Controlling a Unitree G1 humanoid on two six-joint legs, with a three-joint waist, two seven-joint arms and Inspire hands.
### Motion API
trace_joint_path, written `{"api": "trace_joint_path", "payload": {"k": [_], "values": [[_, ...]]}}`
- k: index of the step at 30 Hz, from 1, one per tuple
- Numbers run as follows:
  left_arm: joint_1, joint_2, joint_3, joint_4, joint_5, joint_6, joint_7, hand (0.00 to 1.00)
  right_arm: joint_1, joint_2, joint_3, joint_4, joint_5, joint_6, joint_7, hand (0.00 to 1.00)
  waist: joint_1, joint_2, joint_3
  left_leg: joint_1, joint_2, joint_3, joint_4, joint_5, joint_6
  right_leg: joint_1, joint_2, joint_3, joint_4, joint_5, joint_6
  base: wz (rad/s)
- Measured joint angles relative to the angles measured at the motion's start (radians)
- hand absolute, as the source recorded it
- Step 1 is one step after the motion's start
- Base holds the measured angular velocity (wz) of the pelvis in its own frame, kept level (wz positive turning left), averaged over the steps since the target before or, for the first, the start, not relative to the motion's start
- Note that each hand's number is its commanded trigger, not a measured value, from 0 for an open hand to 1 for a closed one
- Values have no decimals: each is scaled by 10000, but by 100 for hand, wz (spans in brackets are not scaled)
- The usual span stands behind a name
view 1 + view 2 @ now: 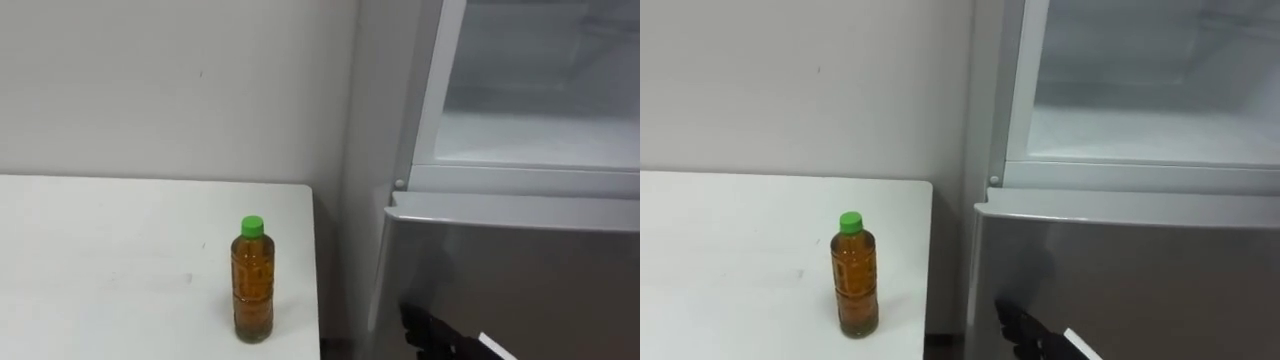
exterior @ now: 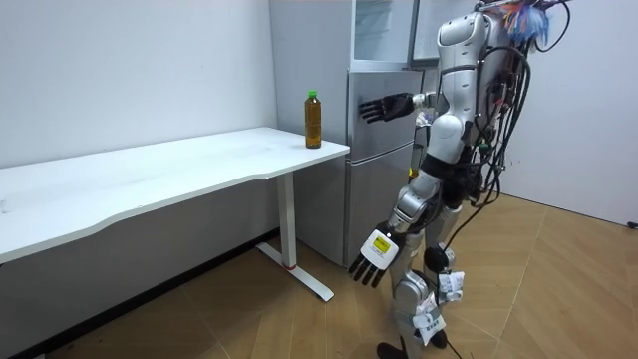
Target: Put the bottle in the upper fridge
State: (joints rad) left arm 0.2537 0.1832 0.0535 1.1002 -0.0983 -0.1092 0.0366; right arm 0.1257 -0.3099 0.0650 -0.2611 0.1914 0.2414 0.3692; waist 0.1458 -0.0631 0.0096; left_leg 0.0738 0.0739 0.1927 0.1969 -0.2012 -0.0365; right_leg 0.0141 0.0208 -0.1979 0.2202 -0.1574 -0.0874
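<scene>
White table [image 1: 100, 250]: bottle [image 1: 252, 285] upright near its right edge, beside fridge [image 1: 520, 260], upper compartment open. I see right hand [image 2: 384, 107] raised before the lower door, fingers straight, slightly spread; left hand [image 2: 371, 257] hanging, fingers loosely spread.

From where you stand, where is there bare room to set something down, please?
The white shelf in the open upper fridge compartment looks bare. The white table is bare left of the amber, green-capped bottle, which crowds its fridge-side edge. The right hand hovers open before the silver lower door; the left hand hangs low.
</scene>
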Motion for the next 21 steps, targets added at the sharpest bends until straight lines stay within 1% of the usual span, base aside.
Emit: {"api": "trace_joint_path", "payload": {"k": [1, 2, 3, 4, 5, 6, 7, 8, 9, 10, 11, 14, 18, 21], "values": [[2, -1, 0, 1, -29, 1, -8, 0, -309, 63, 148, -2, 27, -1, 151, 0, 15, 5, -5, 3, 17, -3, 4, 20, -32, 1, 13, -3, -1, 5, -18, 0], [3, -4, -19, 6, -28, 24, -34, 0, -762, 241, 337, -214, 148, -5, 340, 0, 59, 38, -28, 4, 33, -14, 8, 37, -59, 6, 28, -20, -14, 10, -37, 6], [2, -4, -49, 6, -22, 39, -50, 0, -1029, 394, 416, -388, 295, -33, 444, 0, 92, 54, -42, 4, 40, -28, 11, 46, -72, 19, 33, -46, -29, 11, -47, 10], [-4, -4, -107, 5, -5, 131, -80, 0, -1589, 761, 615, -660, 776, -226, 641, 0, 200, 85, -99, 11, 52, -65, 19, 64, -99, 67, 46, -107, -112, 24, -70, 22], [-11, -4, -122, 5, 26, 219, -96, 0, -2123, 1112, 813, -786, 1278, -613, 843, 0, 268, 106, -141, 28, 62, -141, 26, 75, -110, 187, 48, -248, -226, 36, -78, 30], [-15, -3, -122, 5, 23, 247, -97, 0, -2324, 1310, 906, -814, 1556, -818, 933, 0, 262, 137, -126, 70, 60, -224, 30, 76, -111, 248, 47, -328, -323, 41, -70, 47], [-20, -1, -120, 6, 2, 304, -100, 0, -2638, 1558, 1159, -855, 2177, -1143, 1100, 0, 319, 103, -171, 92, 38, -412, 53, 75, -113, 430, 34, -504, -451, 34, -50, 55], [-8, 24, -137, 6, 2, 366, -94, 0, -2794, 1690, 1375, -1048, 2616, -1264, 1272, 0, 351, 64, -187, 92, 1, -588, 69, 72, -109, 534, 32, -590, -532, 14, -8, 52], [12, 32, -143, 6, 1, 400, -90, 0, -2819, 1698, 1481, -1146, 2796, -1345, 1346, 0, 367, 49, -186, 87, -11, -623, 72, 68, -102, 546, 17, -640, -541, 3, 7, 32], [68, 28, -181, 2, 3, 515, -89, 0, -2824, 1699, 1618, -1274, 3038, -1422, 1513, 0, 419, 57, -173, 70, -30, -636, 72, 61, -91, 555, -10, -682, -542, -1, 20, 12], [90, 25, -179, 3, 2, 712, -89, 0, -2813, 1688, 1682, -1291, 3211, -1422, 1578, 0, 429, 85, -152, 32, -40, -643, 71, 47, -68, 573, -37, -745, -530, 3, 36, 4], [26, 26, -199, -9, 9, 904, -86, 0, -2795, 1597, 1685, -1293, 3214, -1422, 1569, 0, 396, 131, -115, -77, -51, -651, 58, 31, -48, 553, -49, -763, -511, 10, 50, 0], [-3, 26, -293, -20, 29, 1037, -64, 0, -2795, 1560, 1687, -1292, 3219, -1436, 1565, 0, 305, 184, -79, -115, -47, -647, 34, 24, -45, 525, -42, -764, -521, 8, 52, 0], [-16, 26, -404, -21, 113, 1050, -42, 0, -2795, 1555, 1696, -1292, 3218, -1511, 1558, 0, 288, 212, -60, -114, -48, -635, 57, 24, -46, 513, -38, -765, -542, 3, 58, 0]]}}
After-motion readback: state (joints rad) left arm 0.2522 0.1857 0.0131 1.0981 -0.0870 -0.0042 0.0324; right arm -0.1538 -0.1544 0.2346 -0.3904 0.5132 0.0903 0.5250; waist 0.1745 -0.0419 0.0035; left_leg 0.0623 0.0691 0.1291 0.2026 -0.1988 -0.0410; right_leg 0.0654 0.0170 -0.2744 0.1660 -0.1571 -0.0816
